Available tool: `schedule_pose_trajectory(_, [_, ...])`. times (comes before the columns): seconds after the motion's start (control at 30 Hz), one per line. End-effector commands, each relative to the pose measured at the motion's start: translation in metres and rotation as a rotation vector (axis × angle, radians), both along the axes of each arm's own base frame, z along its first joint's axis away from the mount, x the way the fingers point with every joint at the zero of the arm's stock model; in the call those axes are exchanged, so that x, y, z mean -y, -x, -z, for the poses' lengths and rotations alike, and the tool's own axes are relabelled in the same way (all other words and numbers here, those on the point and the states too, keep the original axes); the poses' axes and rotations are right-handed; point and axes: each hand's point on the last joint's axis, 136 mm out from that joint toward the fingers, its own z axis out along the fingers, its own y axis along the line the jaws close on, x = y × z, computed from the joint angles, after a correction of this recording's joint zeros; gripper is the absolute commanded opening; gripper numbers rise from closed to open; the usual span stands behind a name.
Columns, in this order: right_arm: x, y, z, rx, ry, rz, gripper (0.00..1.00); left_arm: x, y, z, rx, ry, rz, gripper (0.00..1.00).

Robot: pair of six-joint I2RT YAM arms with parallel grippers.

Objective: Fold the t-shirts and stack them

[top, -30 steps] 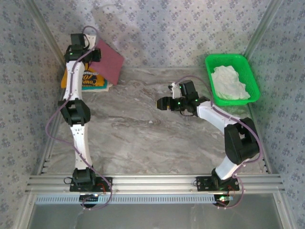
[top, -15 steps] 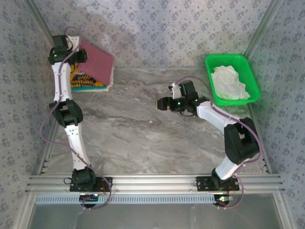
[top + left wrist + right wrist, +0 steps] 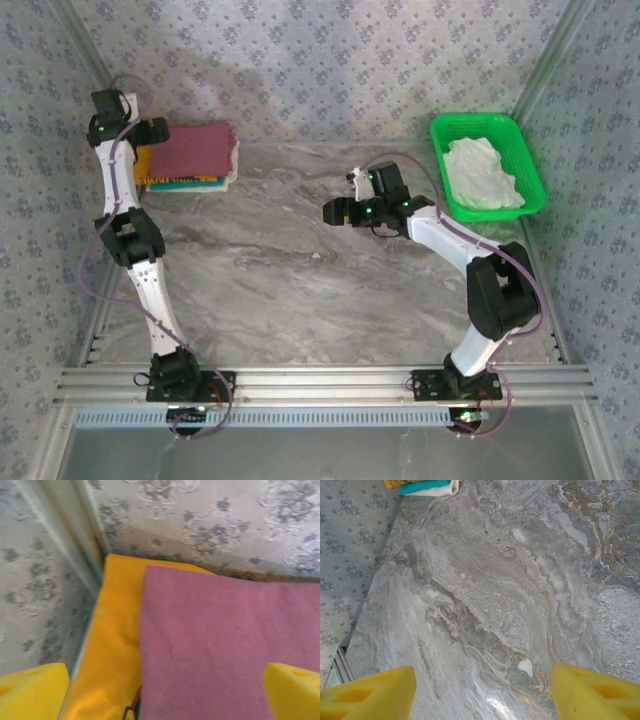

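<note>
We see the green mesh basket (image 3: 441, 150) at the far right of the tabletop (image 3: 300, 280), with a crumpled white t-shirt (image 3: 483, 172) inside it. The right hand (image 3: 330, 212) hangs over bare marble near the middle, its fingers (image 3: 370, 692) apart and holding nothing. In the far left corner the maroon t-shirt (image 3: 195, 148) lies folded on top of the stack, over the yellow-orange t-shirt (image 3: 115, 645) and a teal layer (image 3: 427, 486). The left hand (image 3: 160, 130) hovers at the stack's left end, spread wide and gripping nothing. The patterned wall (image 3: 330, 60) crowds close behind. The yellow-orange shirt's lettering is mostly covered, and we cannot tell what the pale bottom layer (image 3: 445, 491) is.
</note>
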Motion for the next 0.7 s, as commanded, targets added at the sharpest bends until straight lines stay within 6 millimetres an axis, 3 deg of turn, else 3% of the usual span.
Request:
schedule_pose_trajectory(0.0, [0.000,-0.005,-0.010,0.063,0.018,-0.006,0.73,-0.002,0.030,-0.098,0.117,-0.059,-0.100,1.00])
schedule_pose_trajectory(0.13, [0.020,-0.012,-0.020,0.183,0.100,0.059,0.75,0.037,0.056,-0.150,0.248,-0.075,-0.050,1.00])
schedule_pose_trajectory(0.17, [0.029,-0.013,-0.022,0.222,0.128,0.086,0.76,0.049,0.069,-0.164,0.327,-0.067,-0.034,1.00])
schedule_pose_trajectory(0.27, [0.061,-0.020,-0.041,0.358,0.224,0.205,0.78,0.077,0.121,-0.182,0.542,0.014,-0.013,1.00])
schedule_pose_trajectory(0.3, [0.073,-0.022,-0.046,0.401,0.257,0.249,0.80,0.085,0.139,-0.179,0.587,0.054,-0.020,1.00])
schedule_pose_trajectory(0.37, [0.102,-0.023,-0.054,0.486,0.332,0.347,0.85,0.103,0.179,-0.165,0.664,0.148,-0.045,1.00])
schedule_pose_trajectory(0.53, [0.183,-0.017,-0.052,0.527,0.476,0.619,0.91,0.150,0.250,-0.070,0.582,0.093,-0.100,1.00])
schedule_pose_trajectory(0.67, [0.238,0.002,-0.030,0.516,0.553,0.746,0.95,0.145,0.279,-0.007,0.448,-0.070,-0.164,1.00])
